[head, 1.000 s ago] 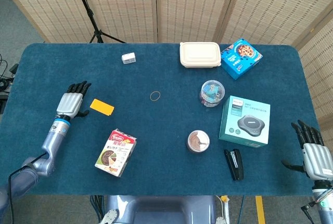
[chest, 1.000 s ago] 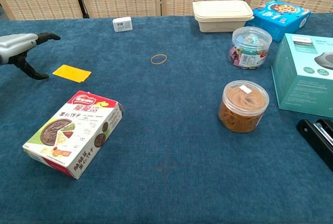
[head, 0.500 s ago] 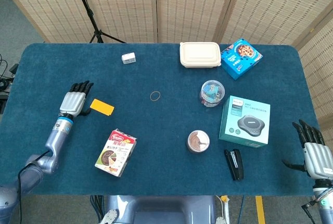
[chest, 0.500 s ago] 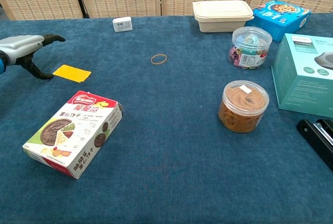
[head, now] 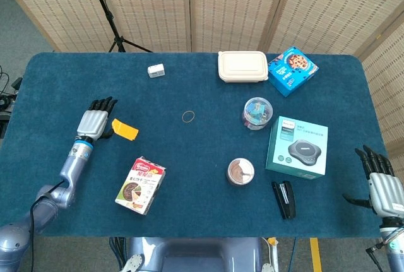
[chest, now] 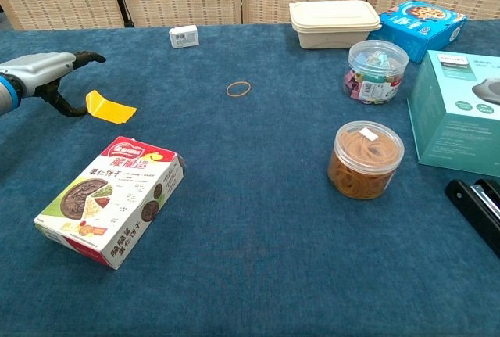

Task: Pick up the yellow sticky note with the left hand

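Observation:
The yellow sticky note (head: 125, 130) (chest: 109, 107) lies on the blue table at the left, its left edge lifted off the cloth. My left hand (head: 93, 124) (chest: 43, 71) is right beside it on the left. The fingers are stretched out above the table and the thumb is hooked down against the note's raised edge. Nothing is held between thumb and fingers. My right hand (head: 382, 187) hangs off the table's right front corner with fingers spread and empty; the chest view does not show it.
A snack box (head: 141, 185) (chest: 109, 200) lies just in front of the note. A rubber band (head: 188, 117) and a small white box (head: 156, 70) lie farther back. A jar of rubber bands (head: 240, 171), a teal box (head: 298, 147) and a black stapler (head: 284, 199) sit to the right.
My left hand has slid right toward the note until its thumb met the note's left edge, which has tipped up. The right hand has barely moved.

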Controlling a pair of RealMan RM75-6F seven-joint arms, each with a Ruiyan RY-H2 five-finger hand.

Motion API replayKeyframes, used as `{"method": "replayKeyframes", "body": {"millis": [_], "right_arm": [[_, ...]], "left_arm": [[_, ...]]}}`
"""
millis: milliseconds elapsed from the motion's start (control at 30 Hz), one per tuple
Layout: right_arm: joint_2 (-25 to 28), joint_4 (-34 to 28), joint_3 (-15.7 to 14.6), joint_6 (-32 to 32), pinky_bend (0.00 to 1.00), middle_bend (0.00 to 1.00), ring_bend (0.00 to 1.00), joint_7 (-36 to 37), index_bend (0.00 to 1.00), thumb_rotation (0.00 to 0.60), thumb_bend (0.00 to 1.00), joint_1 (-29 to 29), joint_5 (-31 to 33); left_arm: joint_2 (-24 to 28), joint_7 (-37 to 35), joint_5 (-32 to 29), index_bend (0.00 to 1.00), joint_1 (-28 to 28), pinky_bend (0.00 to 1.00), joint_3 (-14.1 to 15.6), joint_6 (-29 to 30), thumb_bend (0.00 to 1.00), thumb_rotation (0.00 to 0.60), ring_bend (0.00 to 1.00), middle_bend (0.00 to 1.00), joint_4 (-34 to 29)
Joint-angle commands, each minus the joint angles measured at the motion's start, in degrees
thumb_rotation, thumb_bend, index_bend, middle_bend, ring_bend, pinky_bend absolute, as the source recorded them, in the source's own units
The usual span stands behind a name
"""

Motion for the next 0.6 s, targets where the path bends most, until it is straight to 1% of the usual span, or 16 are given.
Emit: {"method": "replayKeyframes", "body": {"millis": [33, 200, 367, 433, 533, 600], "right_arm": [[0.0, -0.07, -0.04, 0.08, 0.0, 0.0, 0.0, -0.04, 0.0, 0.6, 0.0, -0.01, -0.12], [0.03, -0.16, -0.11, 0.02, 0.0, 0.0, 0.0, 0.06, 0.0, 0.6, 0.0, 0.01, -0.21], [0.09, -0.24, -0.18, -0.02, 0.0, 0.0, 0.0, 0.28, 0.0, 0.6, 0.0, 0.03, -0.36], [0.11, -0.24, -0.21, -0.02, 0.0, 0.0, 0.0, 0.3, 0.0, 0.6, 0.0, 0.02, -0.38], [0.1, -0.26, -0.23, -0.02, 0.0, 0.0, 0.0, 0.27, 0.0, 0.6, 0.0, 0.05, -0.44], [0.09, -0.28, -0.25, -0.08, 0.0, 0.0, 0.0, 0.28, 0.0, 0.6, 0.0, 0.08, -0.45]], "left_arm": [[0.13, -0.35, 0.15, 0.0, 0.14, 0.0, 0.11, 0.26, 0.28, 0.6, 0.0, 0.0, -0.2], [0.44, 0.23, 0.45, 0.01, 0.4, 0.0, 0.55, 0.31, 0.29, 0.6, 0.0, 0.0, -0.42], [0.68, 0.51, 0.4, 0.2, 0.52, 0.0, 0.56, 0.4, 0.32, 0.6, 0.0, 0.0, -1.11], [0.81, 0.66, 0.42, 0.25, 0.55, 0.0, 0.58, 0.44, 0.34, 0.6, 0.0, 0.0, -1.37], [0.86, 1.23, 0.35, 0.31, 0.62, 0.0, 0.62, 0.4, 0.35, 0.6, 0.0, 0.0, -1.6], [0.93, 1.58, 0.29, 0.32, 0.66, 0.0, 0.66, 0.25, 0.36, 0.6, 0.0, 0.0, -1.78]]}}
